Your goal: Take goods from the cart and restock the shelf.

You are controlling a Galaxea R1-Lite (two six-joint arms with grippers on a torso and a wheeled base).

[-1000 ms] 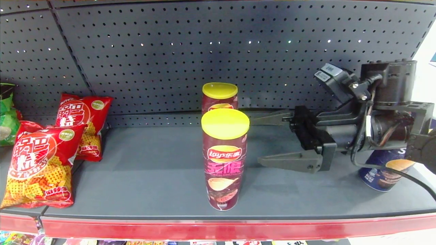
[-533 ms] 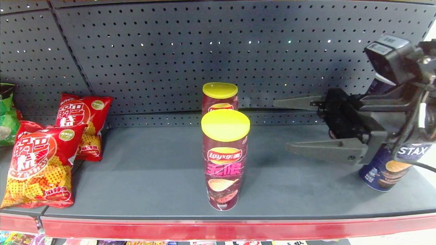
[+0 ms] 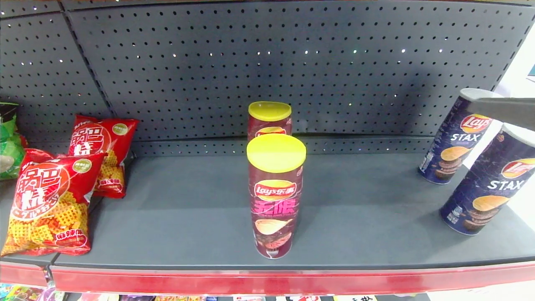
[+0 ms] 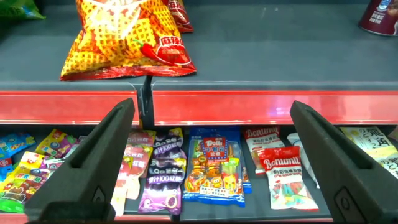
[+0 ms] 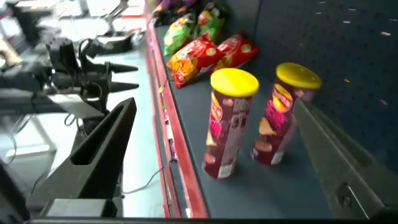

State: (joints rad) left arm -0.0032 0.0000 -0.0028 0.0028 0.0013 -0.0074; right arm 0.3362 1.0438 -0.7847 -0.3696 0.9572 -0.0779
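Two maroon chip cans with yellow lids stand one behind the other mid-shelf, the front can (image 3: 275, 196) and the rear can (image 3: 269, 119); the right wrist view shows them as front can (image 5: 227, 124) and rear can (image 5: 283, 115). My right gripper (image 5: 214, 106) is open and holds nothing, back from the cans off the shelf's right end. One of its fingers (image 3: 501, 108) pokes in over the blue cans. My left gripper (image 4: 212, 107) is open and holds nothing, low in front of the shelf's red front edge (image 4: 261, 106).
Two blue chip cans (image 3: 453, 136) (image 3: 487, 186) stand at the shelf's right end. Red snack bags (image 3: 50, 200) (image 3: 104, 152) lie at the left, with a green bag (image 3: 9, 142) beyond. Candy packs (image 4: 211, 165) fill the shelf below. Bare grey shelf (image 3: 363, 209) lies between the cans.
My right gripper has pulled back from beside the maroon cans, rightward and up, leaving one finger at the head view's edge. Both blue cans are now uncovered. The cans have not moved.
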